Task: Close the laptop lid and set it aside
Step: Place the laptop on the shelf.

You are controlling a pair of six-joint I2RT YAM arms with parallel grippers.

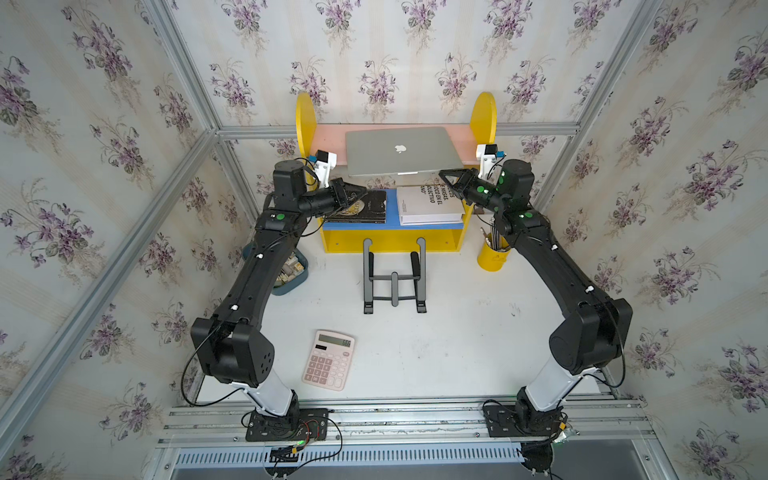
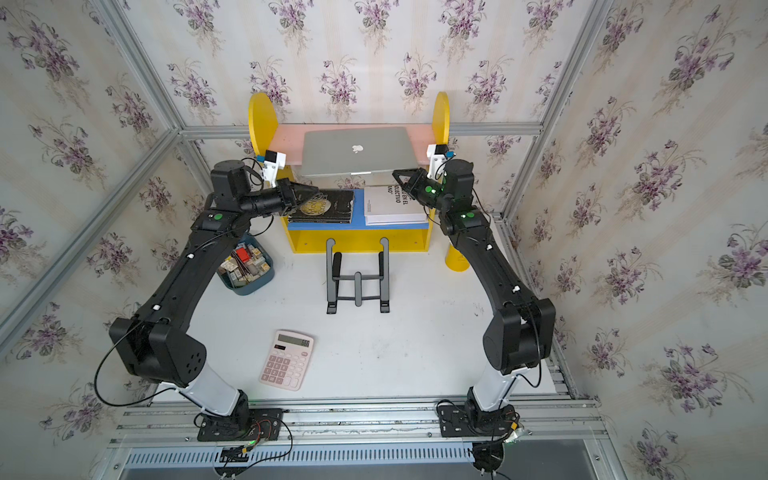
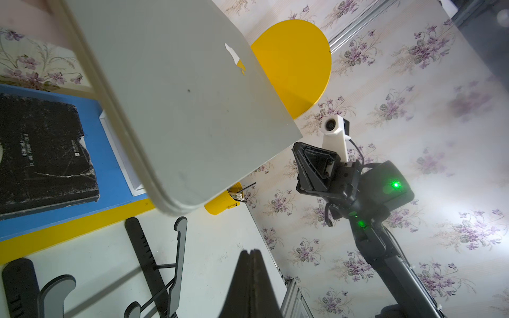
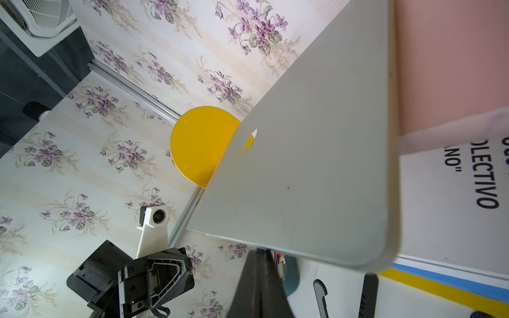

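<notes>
The silver laptop point(image 1: 401, 151) point(image 2: 357, 151) lies on the pink top board of the yellow shelf unit point(image 1: 392, 241). Its front edge hangs over the board. The laptop lid point(image 3: 187, 104) point(image 4: 316, 179) is down flat, apple logo facing up. My left gripper point(image 1: 360, 190) point(image 2: 313, 189) point(image 3: 252, 251) is shut and empty, below and left of the laptop's front left corner, over a black book. My right gripper point(image 1: 441, 173) point(image 2: 395, 172) point(image 4: 260, 249) is shut and empty, its tip right by the front right corner; I cannot tell if it touches.
A black book point(image 1: 365, 205) and a white book point(image 1: 430, 205) lie on the blue lower shelf. A black laptop stand point(image 1: 394, 276) sits in front of the shelf unit. A pink calculator point(image 1: 328, 359), a blue bin point(image 2: 245, 266) and a yellow pencil cup point(image 1: 492, 255) also stand on the table.
</notes>
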